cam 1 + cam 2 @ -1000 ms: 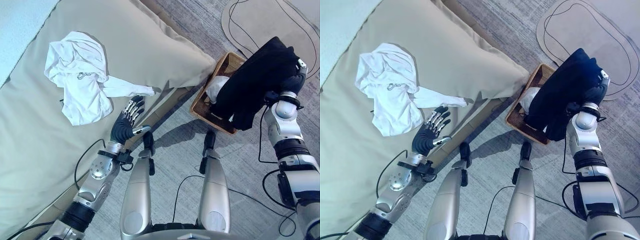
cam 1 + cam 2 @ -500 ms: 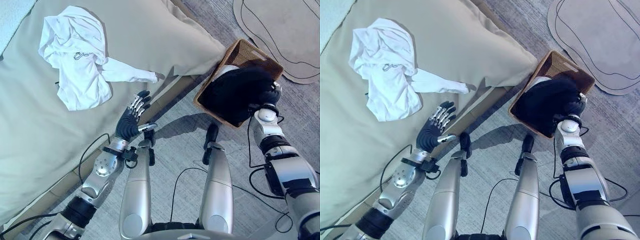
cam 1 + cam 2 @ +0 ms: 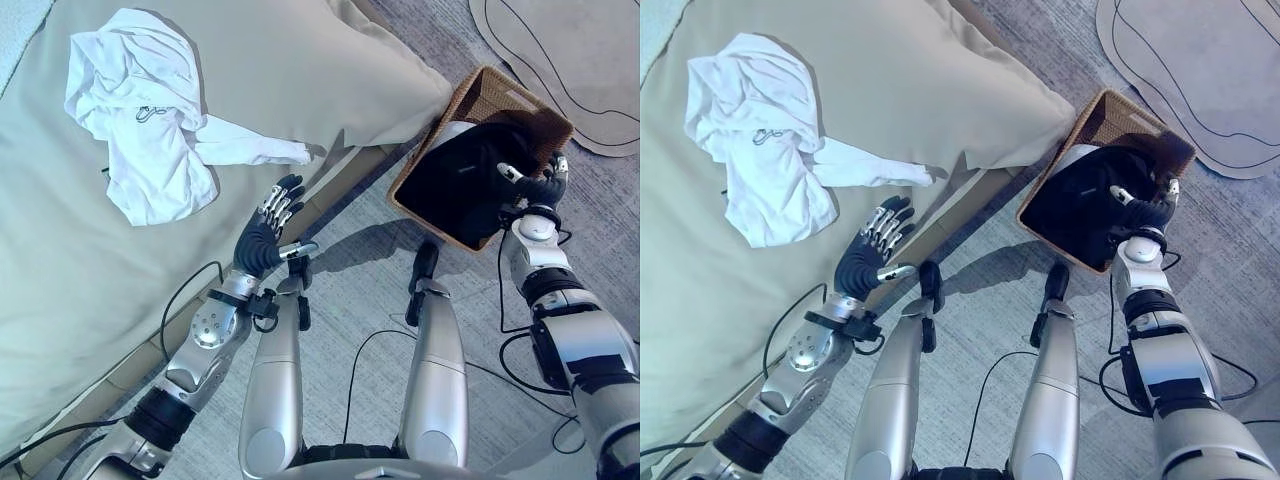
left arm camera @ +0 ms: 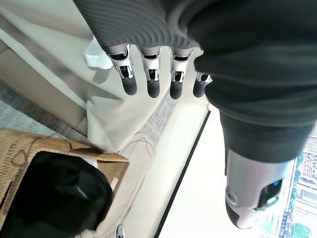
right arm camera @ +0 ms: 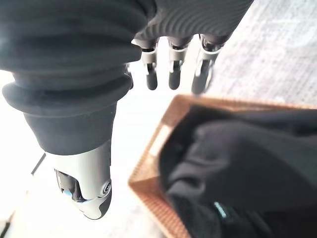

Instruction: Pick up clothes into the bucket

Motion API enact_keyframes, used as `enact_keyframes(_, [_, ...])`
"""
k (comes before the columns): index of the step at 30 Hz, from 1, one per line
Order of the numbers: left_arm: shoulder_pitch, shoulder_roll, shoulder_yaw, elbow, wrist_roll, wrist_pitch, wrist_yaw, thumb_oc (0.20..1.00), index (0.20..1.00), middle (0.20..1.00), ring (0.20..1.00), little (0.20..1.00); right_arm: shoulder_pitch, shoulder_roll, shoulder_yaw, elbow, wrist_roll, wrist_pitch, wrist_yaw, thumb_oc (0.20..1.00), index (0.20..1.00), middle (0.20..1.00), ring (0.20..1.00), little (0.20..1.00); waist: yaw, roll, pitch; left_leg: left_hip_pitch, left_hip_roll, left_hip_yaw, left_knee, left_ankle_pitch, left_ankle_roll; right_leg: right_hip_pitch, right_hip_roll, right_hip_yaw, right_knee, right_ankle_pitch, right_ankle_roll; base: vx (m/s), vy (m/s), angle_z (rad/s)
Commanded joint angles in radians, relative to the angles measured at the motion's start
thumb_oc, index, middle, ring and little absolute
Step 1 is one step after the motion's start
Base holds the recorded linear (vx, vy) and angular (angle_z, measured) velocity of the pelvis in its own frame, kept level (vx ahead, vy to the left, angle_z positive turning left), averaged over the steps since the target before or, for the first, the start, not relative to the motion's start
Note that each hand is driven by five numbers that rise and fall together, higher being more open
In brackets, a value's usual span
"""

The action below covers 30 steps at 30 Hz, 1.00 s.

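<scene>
black garment (image 3: 462, 185) lies in the basket (image 3: 487, 92), over something white. your right hand (image 3: 540, 186) hovers at the basket's near rim, fingers straight, holding nothing. white shirt (image 3: 140, 120) is not yet picked up, crumpled on the beige cushion (image 3: 300, 70). left hand (image 3: 266, 238) spread wide near its sleeve, empty. judgement: about half done.

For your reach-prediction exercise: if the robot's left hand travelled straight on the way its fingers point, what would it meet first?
Probably the white garment's sleeve on the beige cushion; the left hand points up toward it, though height is unclear.
</scene>
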Motion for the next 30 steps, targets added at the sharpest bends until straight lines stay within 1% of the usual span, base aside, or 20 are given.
enact_keyframes(1, [0.025,-0.026,0.023,-0.070,-0.006,-0.066,0.001,1.000,1.000,1.000,1.000,1.000,-0.033,-0.073,0.008,0.012,0.024,-0.030,-0.023,1.000,1.000,1.000,1.000,1.000,-0.014,0.019,-0.054,0.015,-0.013,0.024,-0.018,-0.040,0.028,0.020,0.049,-0.031,-0.095,0.086,0.000,0.00,0.018,-0.08])
enact_keyframes(6, [0.019,-0.028,0.029,-0.058,-0.011,-0.066,-0.008,1.000,1.000,1.000,1.000,1.000,-0.025,-0.077,0.007,-0.006,0.026,-0.032,-0.013,1.000,1.000,1.000,1.000,1.000,-0.020,0.007,-0.064,0.055,-0.006,0.026,-0.060,-0.027,0.025,0.060,0.052,-0.034,-0.150,0.110,0.004,0.02,-0.008,-0.09])
enact_keyframes(10, [0.020,-0.037,0.046,-0.039,-0.013,-0.067,-0.014,1.000,1.000,1.000,1.000,1.000,0.020,-0.057,0.014,-0.052,0.007,-0.038,-0.015,1.000,1.000,1.000,1.000,1.000,-0.028,-0.009,-0.086,0.110,0.002,0.026,-0.113,-0.012,0.019,0.118,0.062,-0.038,-0.215,0.131,0.008,0.03,-0.011,-0.09])
enact_keyframes(12, [0.026,-0.047,0.060,-0.030,-0.008,-0.067,-0.011,1.000,1.000,1.000,1.000,1.000,0.069,-0.039,0.022,-0.127,-0.032,-0.045,-0.023,1.000,1.000,1.000,1.000,1.000,-0.034,-0.022,-0.095,0.138,0.010,0.023,-0.123,-0.009,0.015,0.154,0.072,-0.037,-0.241,0.137,0.006,0.05,-0.035,-0.04])
enact_keyframes(15, [0.049,-0.063,0.098,-0.008,-0.004,-0.070,-0.004,1.000,1.000,1.000,1.000,1.000,0.187,-0.014,0.014,-0.299,-0.112,-0.054,-0.034,1.000,1.000,1.000,1.000,1.000,-0.041,-0.041,-0.109,0.184,0.019,0.011,-0.130,-0.010,0.014,0.216,0.081,-0.048,-0.260,0.135,0.003,0.07,-0.071,-0.07])
enact_keyframes(16, [0.056,-0.067,0.112,0.000,-0.003,-0.071,0.000,1.000,1.000,1.000,1.000,1.000,0.231,0.001,0.004,-0.357,-0.124,-0.063,-0.031,1.000,1.000,1.000,1.000,1.000,-0.044,-0.046,-0.114,0.200,0.023,0.006,-0.136,-0.011,0.012,0.234,0.083,-0.053,-0.262,0.130,0.002,0.10,-0.104,-0.07])
enact_keyframes(17, [0.070,-0.075,0.131,0.018,0.001,-0.072,0.005,1.000,1.000,1.000,1.000,1.000,0.311,0.028,-0.018,-0.456,-0.144,-0.078,-0.025,1.000,1.000,1.000,1.000,1.000,-0.047,-0.056,-0.127,0.235,0.027,0.000,-0.150,-0.010,0.008,0.276,0.082,-0.063,-0.273,0.125,0.002,0.09,-0.082,-0.01])
enact_keyframes(18, [0.071,-0.075,0.130,0.018,0.001,-0.072,0.005,1.000,1.000,1.000,1.000,1.000,0.314,0.029,-0.019,-0.459,-0.145,-0.076,-0.025,1.000,1.000,1.000,1.000,1.000,-0.046,-0.057,-0.126,0.237,0.027,-0.001,-0.151,-0.010,0.008,0.279,0.082,-0.064,-0.274,0.126,0.002,0.09,-0.082,0.04])
enact_keyframes(20, [0.085,-0.090,0.145,0.045,-0.002,-0.069,0.007,1.000,1.000,1.000,1.000,1.000,0.399,0.068,-0.040,-0.548,-0.153,-0.090,-0.005,1.000,1.000,1.000,1.000,1.000,-0.048,-0.065,-0.141,0.278,0.029,-0.008,-0.181,0.004,0.005,0.323,0.076,-0.079,-0.285,0.126,0.004,0.09,-0.058,0.12])
enact_keyframes(21, [0.092,-0.105,0.151,0.068,-0.012,-0.064,0.008,1.000,1.000,1.000,1.000,1.000,0.436,0.086,-0.046,-0.579,-0.157,-0.092,0.007,1.000,1.000,1.000,1.000,1.000,-0.044,-0.067,-0.146,0.306,0.034,-0.011,-0.196,0.002,0.003,0.348,0.076,-0.085,-0.285,0.118,0.006,0.16,-0.065,0.18])
enact_keyframes(22, [0.103,-0.133,0.166,0.108,-0.037,-0.054,0.009,1.000,1.000,1.000,1.000,1.000,0.499,0.119,-0.051,-0.610,-0.167,-0.090,0.029,1.000,1.000,1.000,1.000,1.000,-0.039,-0.072,-0.156,0.358,0.037,-0.019,-0.231,0.010,0.002,0.399,0.070,-0.106,-0.297,0.115,0.009,0.12,-0.043,0.16])
enact_keyframes(23, [0.103,-0.133,0.166,0.108,-0.037,-0.054,0.009,1.000,1.000,1.000,1.000,1.000,0.500,0.120,-0.052,-0.611,-0.168,-0.089,0.029,1.000,1.000,1.000,1.000,1.000,-0.040,-0.073,-0.156,0.358,0.036,-0.020,-0.235,0.016,0.003,0.400,0.068,-0.107,-0.302,0.120,0.009,0.14,-0.055,0.24])
enact_keyframes(24, [0.106,-0.150,0.196,0.133,-0.041,-0.048,0.022,1.000,1.000,1.000,1.000,1.000,0.548,0.136,-0.053,-0.655,-0.186,-0.082,0.050,1.000,1.000,1.000,1.000,1.000,-0.034,-0.081,-0.166,0.396,0.042,-0.029,-0.259,0.022,0.003,0.442,0.062,-0.127,-0.308,0.116,0.013,0.06,-0.028,0.21])
enact_keyframes(25, [0.107,-0.150,0.196,0.133,-0.040,-0.048,0.023,1.000,1.000,1.000,1.000,1.000,0.551,0.137,-0.054,-0.657,-0.186,-0.081,0.050,1.000,1.000,1.000,1.000,1.000,-0.036,-0.081,-0.165,0.400,0.041,-0.031,-0.262,0.023,0.003,0.447,0.062,-0.130,-0.310,0.117,0.013,0.11,-0.047,0.24])
enact_keyframes(28, [0.103,-0.163,0.234,0.171,0.019,-0.044,0.065,1.000,1.000,1.000,1.000,1.000,0.602,0.174,-0.057,-0.682,-0.182,-0.082,0.071,1.000,1.000,1.000,1.000,1.000,-0.023,-0.087,-0.177,0.449,0.041,-0.050,-0.291,0.032,0.002,0.514,0.056,-0.161,-0.333,0.115,0.019,0.08,-0.029,0.27])
enact_keyframes(29, [0.101,-0.159,0.244,0.179,0.059,-0.047,0.080,1.000,1.000,1.000,1.000,1.000,0.619,0.183,-0.052,-0.687,-0.181,-0.082,0.086,1.000,1.000,1.000,1.000,1.000,-0.019,-0.089,-0.180,0.465,0.040,-0.055,-0.302,0.033,0.002,0.537,0.056,-0.171,-0.340,0.112,0.020,0.13,-0.013,0.30])
enact_keyframes(30, [0.096,-0.143,0.270,0.195,0.154,-0.048,0.115,1.000,1.000,1.000,1.000,1.000,0.657,0.186,-0.029,-0.723,-0.201,-0.080,0.119,1.000,1.000,1.000,1.000,1.000,-0.005,-0.092,-0.189,0.491,0.040,-0.068,-0.318,0.036,0.002,0.564,0.055,-0.188,-0.338,0.102,0.023,0.09,0.001,0.28])
